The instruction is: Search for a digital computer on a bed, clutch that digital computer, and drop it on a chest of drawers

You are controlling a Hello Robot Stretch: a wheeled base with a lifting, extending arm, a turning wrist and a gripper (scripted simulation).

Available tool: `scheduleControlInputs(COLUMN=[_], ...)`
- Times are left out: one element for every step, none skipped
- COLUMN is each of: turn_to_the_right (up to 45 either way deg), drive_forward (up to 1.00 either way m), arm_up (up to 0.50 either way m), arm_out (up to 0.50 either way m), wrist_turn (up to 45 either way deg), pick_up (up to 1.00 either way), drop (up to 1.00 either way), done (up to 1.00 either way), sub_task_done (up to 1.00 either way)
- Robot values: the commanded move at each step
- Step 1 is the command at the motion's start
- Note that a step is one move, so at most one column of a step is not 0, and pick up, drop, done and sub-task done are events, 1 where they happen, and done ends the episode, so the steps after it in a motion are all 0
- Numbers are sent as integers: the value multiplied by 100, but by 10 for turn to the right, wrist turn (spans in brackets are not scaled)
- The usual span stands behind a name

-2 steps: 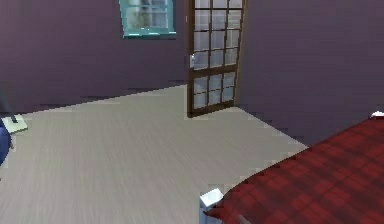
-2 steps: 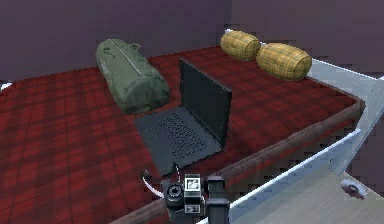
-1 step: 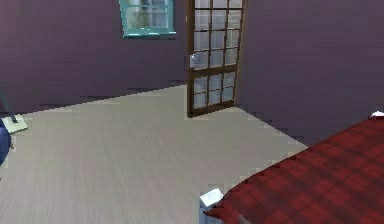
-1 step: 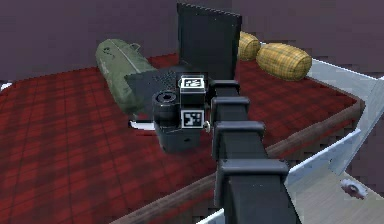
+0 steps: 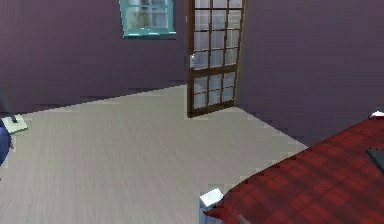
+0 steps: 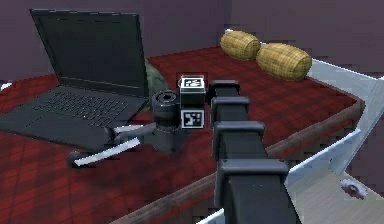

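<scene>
The laptop [image 6: 85, 70] stands open on the red plaid bed [image 6: 300, 110], with the gripper [image 6: 102, 143] near its front edge. The gripper holds nothing. Two tan pillows [image 6: 283, 62] lie farther along the bed.

My gripper [image 6: 108, 143] is above the bed [image 6: 300, 115]. The laptop [image 6: 85, 75] sits on the bed, just left of the gripper and beyond it; can't tell if they're touching. Two cushions [image 6: 262, 52] lie side by side on the bed, well beyond, to the right.
</scene>
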Motion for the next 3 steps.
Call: scheduleControlInputs(turn_to_the_right=[0,0,0], drive_forward=[0,0,0], arm_up=[0,0,0], arm_out=[0,0,-14], wrist_turn=[-450,-180,0], pick_up=[0,0,0], drop=[0,0,0], done=[0,0,0], sub_task_done=[0,0,0])
